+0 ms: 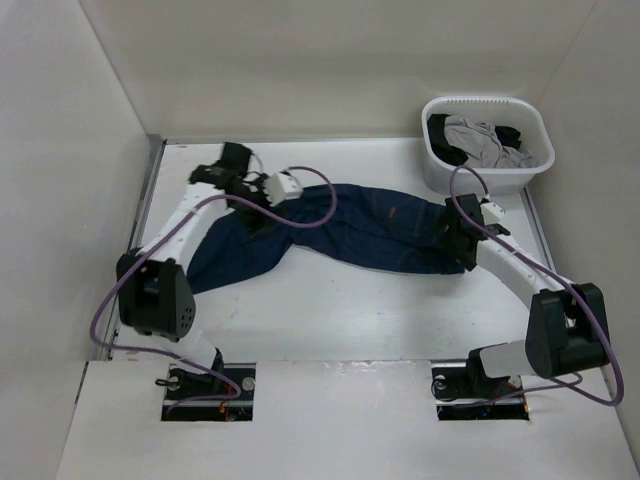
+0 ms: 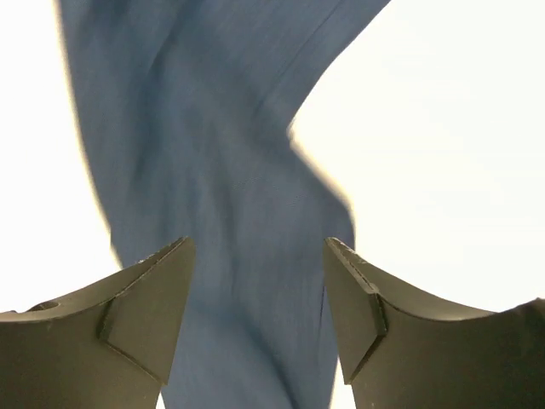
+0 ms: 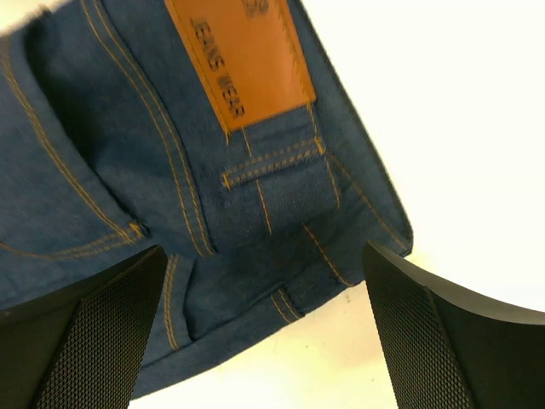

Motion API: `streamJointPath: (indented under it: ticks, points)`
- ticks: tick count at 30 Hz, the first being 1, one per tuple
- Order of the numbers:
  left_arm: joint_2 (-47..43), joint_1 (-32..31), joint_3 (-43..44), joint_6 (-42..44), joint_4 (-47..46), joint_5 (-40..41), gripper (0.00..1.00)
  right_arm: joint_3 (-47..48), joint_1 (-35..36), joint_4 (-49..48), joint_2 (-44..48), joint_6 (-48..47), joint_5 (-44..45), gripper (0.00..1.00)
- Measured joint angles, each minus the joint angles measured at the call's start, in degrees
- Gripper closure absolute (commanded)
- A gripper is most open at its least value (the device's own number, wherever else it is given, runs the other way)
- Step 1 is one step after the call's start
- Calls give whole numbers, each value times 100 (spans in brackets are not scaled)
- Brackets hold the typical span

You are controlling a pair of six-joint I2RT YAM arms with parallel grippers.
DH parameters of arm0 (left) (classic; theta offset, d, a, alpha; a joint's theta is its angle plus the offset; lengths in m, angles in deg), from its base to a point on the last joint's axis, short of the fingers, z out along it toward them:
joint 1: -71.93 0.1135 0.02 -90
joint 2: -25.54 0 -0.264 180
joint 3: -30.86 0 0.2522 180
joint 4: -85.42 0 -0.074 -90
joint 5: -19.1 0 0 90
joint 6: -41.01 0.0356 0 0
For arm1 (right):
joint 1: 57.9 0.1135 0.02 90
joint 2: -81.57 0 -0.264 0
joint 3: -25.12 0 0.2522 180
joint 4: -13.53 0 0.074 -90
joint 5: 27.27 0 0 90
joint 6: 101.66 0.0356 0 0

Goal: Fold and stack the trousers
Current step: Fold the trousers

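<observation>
The trousers (image 1: 360, 228) are dark blue jeans lying flat across the table. Their legs run off to the left (image 1: 225, 262) and the waist lies to the right. My left gripper (image 1: 262, 205) hovers over the leg part. In the left wrist view it (image 2: 255, 249) is open, with plain denim (image 2: 230, 170) showing between the fingers. My right gripper (image 1: 452, 238) is over the waist end. Seen from the right wrist, it (image 3: 264, 251) is open wide above the waistband corner, near a belt loop (image 3: 272, 170) and the tan patch (image 3: 243, 60). Nothing is gripped.
A white basket (image 1: 430, 172) at the back right holds a grey garment (image 1: 485, 143) and a black one (image 1: 445, 130). White walls close in the table on the left, back and right. Purple cables loop over both arms.
</observation>
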Motion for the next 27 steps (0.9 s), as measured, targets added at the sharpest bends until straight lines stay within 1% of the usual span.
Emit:
streamJointPath:
  ticks: [2, 3, 6, 8, 9, 10, 12, 14, 15, 20, 24, 27]
  points:
    - [-306, 745, -175, -144, 142, 286, 41, -24, 0, -2, -70, 42, -118, 0]
    - [-380, 1235, -326, -210, 160, 544, 41, -37, 2, -9, -87, 129, -179, 0]
    - [-267, 2441, -831, -330, -17, 1368, 40, -101, 79, -63, -90, 638, -341, 0]
    - [-44, 3056, -1093, -398, -120, 1821, 40, -164, 188, -103, -120, 1073, -409, 0]
    - [94, 3305, -1185, -426, -157, 1996, 40, -173, 247, -107, -170, 1266, -426, 3]
    - [240, 3491, -1241, -442, -184, 2129, 41, -175, 308, -114, -260, 1462, -442, 9]
    - [551, 3731, -1259, -466, -229, 2321, 41, -175, 396, -136, -468, 1766, -452, 5]
    - [881, 3858, -1255, -476, -374, 2470, 41, -170, 455, -101, -610, 2002, -398, 5]
    - [1045, 3888, -1228, -474, -431, 2531, 41, -144, 481, -2, -645, 2100, -308, 0]
    - [1572, 3897, -667, -439, -555, 2778, 39, 225, 444, 660, -675, 2223, 295, 0]
    - [2055, 3851, 48, -385, -901, 2914, 39, 212, 28, 776, -675, 1998, 494, 0]
    - [2306, 3740, 439, -358, -1364, 2911, 37, 52, -302, 772, -625, 1786, 621, 0]
